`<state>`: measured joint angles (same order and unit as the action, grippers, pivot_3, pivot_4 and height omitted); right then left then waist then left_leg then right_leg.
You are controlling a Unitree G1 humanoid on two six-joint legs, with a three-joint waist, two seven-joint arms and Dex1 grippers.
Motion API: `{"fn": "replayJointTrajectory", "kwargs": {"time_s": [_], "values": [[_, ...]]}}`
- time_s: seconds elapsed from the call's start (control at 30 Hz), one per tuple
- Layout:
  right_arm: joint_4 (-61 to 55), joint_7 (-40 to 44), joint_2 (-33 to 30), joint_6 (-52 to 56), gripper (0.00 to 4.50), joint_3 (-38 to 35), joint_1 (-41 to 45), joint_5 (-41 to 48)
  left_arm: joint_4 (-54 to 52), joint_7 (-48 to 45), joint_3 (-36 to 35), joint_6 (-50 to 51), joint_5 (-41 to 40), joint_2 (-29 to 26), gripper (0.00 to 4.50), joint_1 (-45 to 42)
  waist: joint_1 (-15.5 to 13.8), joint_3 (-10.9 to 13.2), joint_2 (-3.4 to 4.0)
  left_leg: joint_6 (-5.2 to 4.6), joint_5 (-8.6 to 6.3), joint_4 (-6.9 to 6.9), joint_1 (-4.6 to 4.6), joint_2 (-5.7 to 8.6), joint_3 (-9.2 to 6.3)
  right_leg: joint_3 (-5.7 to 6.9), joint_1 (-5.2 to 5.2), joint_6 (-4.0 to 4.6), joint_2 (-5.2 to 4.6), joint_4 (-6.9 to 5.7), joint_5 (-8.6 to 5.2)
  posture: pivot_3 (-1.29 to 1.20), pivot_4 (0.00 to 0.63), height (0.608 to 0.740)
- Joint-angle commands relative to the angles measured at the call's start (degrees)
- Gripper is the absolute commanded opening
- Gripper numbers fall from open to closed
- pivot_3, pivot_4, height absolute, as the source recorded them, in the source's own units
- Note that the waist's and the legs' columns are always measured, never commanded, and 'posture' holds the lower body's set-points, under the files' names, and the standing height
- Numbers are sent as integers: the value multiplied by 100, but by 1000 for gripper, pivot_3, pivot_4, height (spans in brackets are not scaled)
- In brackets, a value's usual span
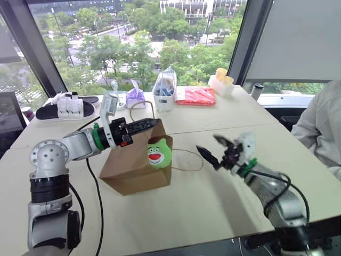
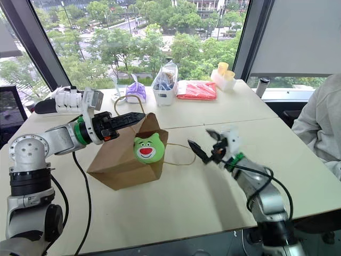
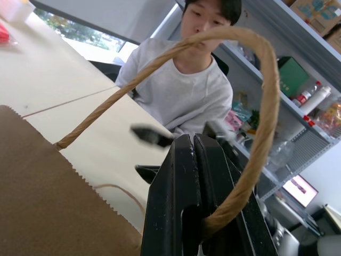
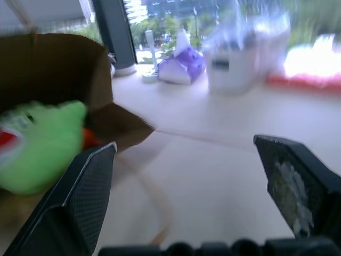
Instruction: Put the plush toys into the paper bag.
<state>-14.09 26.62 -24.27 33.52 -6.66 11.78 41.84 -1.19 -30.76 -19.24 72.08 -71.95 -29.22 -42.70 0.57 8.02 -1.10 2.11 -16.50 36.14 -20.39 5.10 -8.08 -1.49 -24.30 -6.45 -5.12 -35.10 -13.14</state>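
Left gripper (image 2: 139, 116): fingers clenched on the handle (image 3: 160, 58).
Paper bag (image 1: 128, 168): brown kraft, tipped on the bench (image 1: 202, 208), mouth facing right; light, crumples easily, best held by handle.
Green plush toy (image 2: 147, 149): frog-like, red nose, in the bag's mouth; soft, squeezable anywhere.
Right gripper (image 1: 217, 151): fingers released, empty, near the toy.
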Motion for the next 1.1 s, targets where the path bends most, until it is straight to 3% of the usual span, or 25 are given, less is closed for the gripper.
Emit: {"fn": "replayJointTrajectory", "kwargs": {"time_s": [0.03,0.17,0.37,0.47,0.67,0.83,0.97,1.1], "values": [[-648,-389,18,1069,4474,-472,-129,1276,-163,-7,-114,-122,-165,-24,0,-27,6,0,1,-6,-4,0,0,0,2,0,0,0,0,1,0,0,150,740],[-582,-1234,640,1717,4474,-706,-495,2566,-140,-7,-106,-153,-174,0,0,-23,14,-1,-1,-24,-13,-3,5,-4,5,1,0,0,5,-1,0,0,150,740],[373,-1448,1320,1486,4474,-650,237,2465,-147,7,-55,-204,-150,76,0,3,20,0,0,-21,-11,3,5,-3,14,-1,-1,-1,5,-2,0,0,150,740],[803,-1409,1517,1148,3250,-680,573,2127,-195,35,-37,-220,-163,88,0,32,16,0,1,-8,-4,1,6,-3,13,-1,-2,-1,5,-6,0,0,150,740],[687,-1384,1491,1165,77,-702,631,2072,-260,65,-74,-233,-207,25,0,89,26,0,1,-11,-7,-2,-1,0,11,0,-7,-1,1,-4,1,0,150,740],[324,-1244,1411,1120,27,-923,751,2397,-276,-88,35,-372,-23,-30,0,30,25,0,1,-11,-6,-1,1,-1,12,0,-7,-1,2,-4,1,0,150,740],[-97,-1039,1369,1006,27,-1525,1251,3728,67,-296,67,-596,186,-91,0,-367,14,1,3,-12,-6,2,-2,-1,11,1,-7,-1,3,-3,1,0,150,740],[-228,-1177,1128,1019,27,-1694,1607,4366,248,-541,172,-747,431,-124,0,-492,24,0,1,-11,-6,-2,6,-1,11,2,-1,-2,3,-3,1,0,150,740]]}}
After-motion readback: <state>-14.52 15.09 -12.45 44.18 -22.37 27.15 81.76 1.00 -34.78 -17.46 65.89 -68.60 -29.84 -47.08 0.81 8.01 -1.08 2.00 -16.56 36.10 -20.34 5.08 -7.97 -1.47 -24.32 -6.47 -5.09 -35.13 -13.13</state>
